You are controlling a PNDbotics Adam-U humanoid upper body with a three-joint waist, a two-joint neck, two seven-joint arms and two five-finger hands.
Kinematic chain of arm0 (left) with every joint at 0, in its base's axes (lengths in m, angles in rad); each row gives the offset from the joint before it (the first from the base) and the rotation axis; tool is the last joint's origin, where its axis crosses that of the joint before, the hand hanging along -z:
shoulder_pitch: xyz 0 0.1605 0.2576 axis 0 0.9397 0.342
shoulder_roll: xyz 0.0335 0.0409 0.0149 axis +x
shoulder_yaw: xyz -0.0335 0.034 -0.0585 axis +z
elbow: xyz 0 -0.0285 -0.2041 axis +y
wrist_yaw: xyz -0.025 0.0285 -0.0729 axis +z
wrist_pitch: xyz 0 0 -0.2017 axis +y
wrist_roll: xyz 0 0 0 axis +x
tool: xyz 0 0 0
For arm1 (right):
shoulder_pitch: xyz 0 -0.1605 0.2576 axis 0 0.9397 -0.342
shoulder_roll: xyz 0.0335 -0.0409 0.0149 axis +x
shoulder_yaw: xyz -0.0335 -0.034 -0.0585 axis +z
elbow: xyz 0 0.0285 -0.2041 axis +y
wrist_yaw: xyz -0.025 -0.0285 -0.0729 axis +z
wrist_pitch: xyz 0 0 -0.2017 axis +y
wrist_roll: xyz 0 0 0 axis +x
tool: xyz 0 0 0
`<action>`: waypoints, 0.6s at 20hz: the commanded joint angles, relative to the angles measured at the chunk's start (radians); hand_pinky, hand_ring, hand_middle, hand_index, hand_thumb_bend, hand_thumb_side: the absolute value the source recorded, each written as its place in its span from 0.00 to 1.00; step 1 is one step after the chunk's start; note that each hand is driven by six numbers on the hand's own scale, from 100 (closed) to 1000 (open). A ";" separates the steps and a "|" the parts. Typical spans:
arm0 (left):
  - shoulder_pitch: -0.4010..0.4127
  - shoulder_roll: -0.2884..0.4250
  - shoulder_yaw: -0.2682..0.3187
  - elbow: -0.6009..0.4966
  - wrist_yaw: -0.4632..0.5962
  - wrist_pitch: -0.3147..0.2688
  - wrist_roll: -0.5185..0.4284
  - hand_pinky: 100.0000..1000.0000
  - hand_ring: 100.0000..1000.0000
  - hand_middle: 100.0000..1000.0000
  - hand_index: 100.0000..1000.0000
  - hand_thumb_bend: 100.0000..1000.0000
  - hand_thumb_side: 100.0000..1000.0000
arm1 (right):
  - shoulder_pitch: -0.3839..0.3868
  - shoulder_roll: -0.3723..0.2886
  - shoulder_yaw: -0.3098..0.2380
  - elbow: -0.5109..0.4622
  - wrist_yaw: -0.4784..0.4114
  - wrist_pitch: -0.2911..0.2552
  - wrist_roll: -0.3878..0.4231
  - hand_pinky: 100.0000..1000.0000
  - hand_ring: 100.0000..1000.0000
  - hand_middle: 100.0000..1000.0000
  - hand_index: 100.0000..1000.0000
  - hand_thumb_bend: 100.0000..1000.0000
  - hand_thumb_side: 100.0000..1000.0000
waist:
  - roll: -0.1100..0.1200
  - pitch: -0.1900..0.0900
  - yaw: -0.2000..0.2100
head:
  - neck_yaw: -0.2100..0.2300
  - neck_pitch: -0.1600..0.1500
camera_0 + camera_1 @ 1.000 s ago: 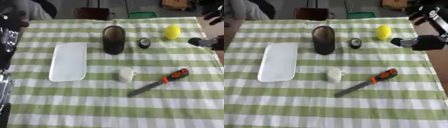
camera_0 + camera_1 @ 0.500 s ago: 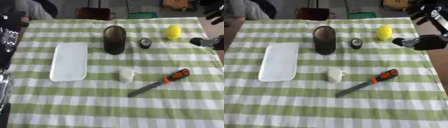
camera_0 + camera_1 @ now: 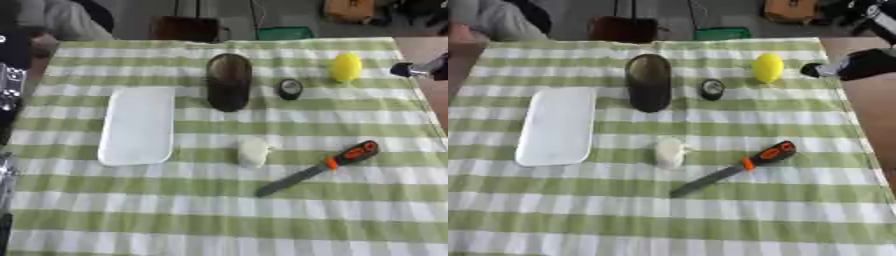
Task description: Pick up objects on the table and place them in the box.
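Observation:
A flat white box (image 3: 137, 125) lies at the left of the green-striped table. A dark oval object (image 3: 229, 81) rests at the far middle, with a small black round thing (image 3: 290, 88) just right of it. Further right is a yellow lemon-shaped object (image 3: 768, 67). A small white object (image 3: 253, 151) sits mid-table. Beside it, to the right, a knife (image 3: 737, 168) with an orange and black handle lies aslant. My right hand (image 3: 861, 63) hovers at the far right edge, right of the yellow object and apart from it, holding nothing.
Black and silver parts of my left arm (image 3: 9, 85) show along the left edge. The table's right edge (image 3: 855, 125) runs close under my right hand. A dark chair (image 3: 623, 29) and a person's grey sleeve (image 3: 487, 20) lie beyond the far edge.
My right hand has drawn back to the right and toward the far edge, away from the yellow object. The things on the table have not moved.

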 commanded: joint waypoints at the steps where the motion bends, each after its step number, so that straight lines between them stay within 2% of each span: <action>1: -0.015 0.023 -0.001 -0.016 0.002 -0.001 -0.005 0.61 0.72 0.88 0.83 0.55 0.72 | -0.054 -0.024 -0.001 0.093 0.028 -0.022 0.014 0.69 0.77 0.80 0.91 0.68 0.26 | -0.003 -0.015 0.001 | -0.006 -0.011; 6: -0.024 0.024 -0.009 -0.020 0.005 -0.002 -0.016 0.61 0.72 0.88 0.83 0.54 0.72 | -0.192 0.046 0.000 0.286 0.115 -0.022 0.061 0.64 0.72 0.80 0.92 0.68 0.22 | -0.008 0.001 0.044 | -0.028 -0.025; 12: -0.030 0.022 -0.013 -0.023 0.009 -0.002 -0.021 0.61 0.72 0.88 0.83 0.54 0.72 | -0.273 0.106 -0.015 0.415 0.184 -0.013 0.060 0.63 0.71 0.81 0.92 0.68 0.22 | -0.013 0.008 0.075 | -0.039 -0.037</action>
